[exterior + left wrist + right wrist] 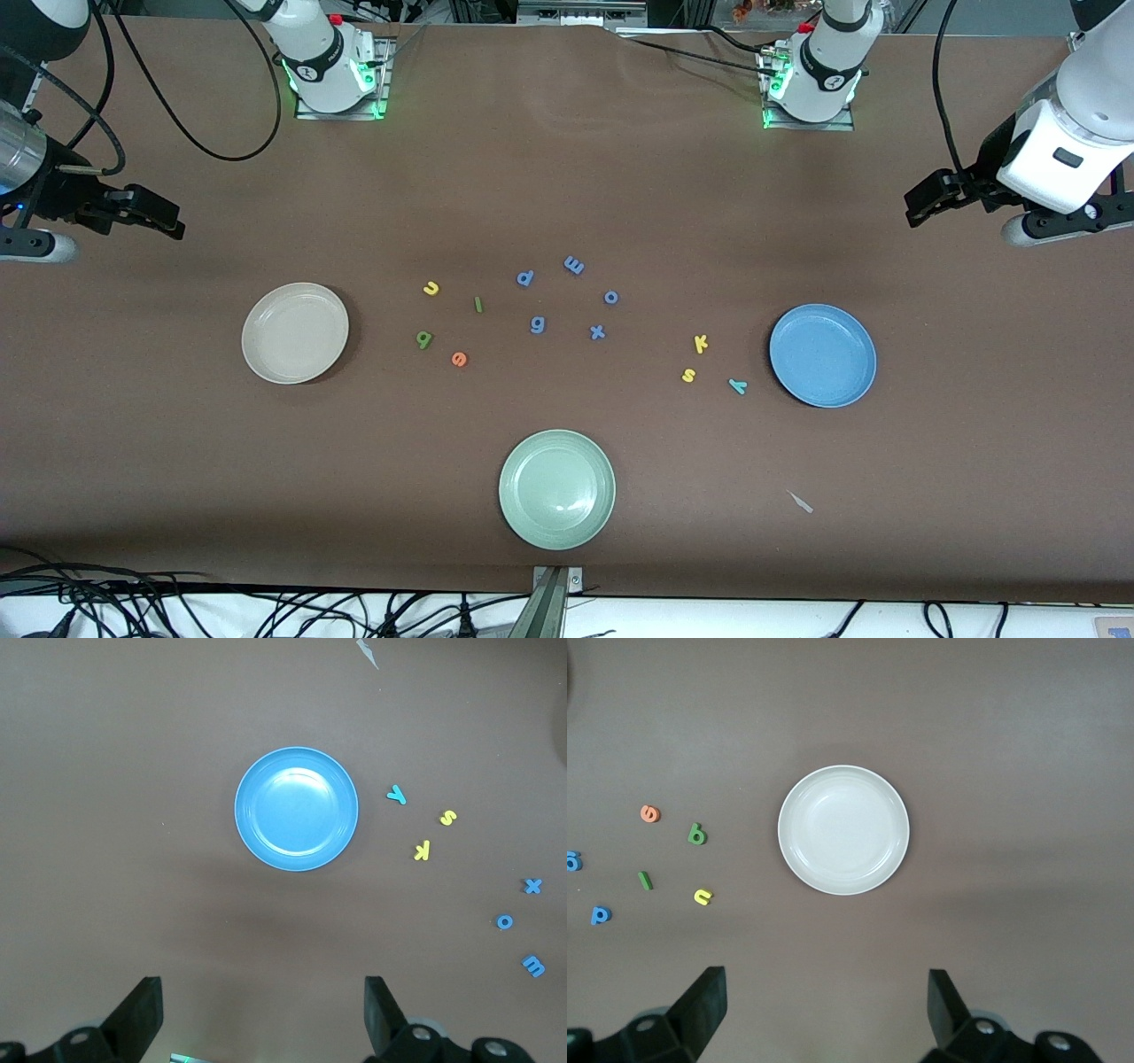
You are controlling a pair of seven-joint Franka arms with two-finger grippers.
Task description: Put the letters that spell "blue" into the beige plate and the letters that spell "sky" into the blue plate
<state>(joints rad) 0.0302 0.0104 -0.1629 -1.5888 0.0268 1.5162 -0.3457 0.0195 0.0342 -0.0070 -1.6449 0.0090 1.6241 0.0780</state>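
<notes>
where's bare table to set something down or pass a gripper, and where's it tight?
Bare: between the beige plate and pale green plate; between the green plate and blue plate, bar a small scrap; from the letters to the arm bases. Tight: u, l, b, e, the blue letters, then k, s, y.

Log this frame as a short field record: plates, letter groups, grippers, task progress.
beige plate: holds nothing, toward the right arm's end
blue plate: holds nothing, toward the left arm's end
green plate: holds nothing, nearest the front camera
"blue" letters: b, l, u, e, on the table beside the beige plate
"sky" letters: s, k, y, on the table beside the blue plate
periwinkle letters: five, mid-table
left gripper: open, raised near the blue plate
right gripper: open, raised near the beige plate
progress: no letter placed
</notes>
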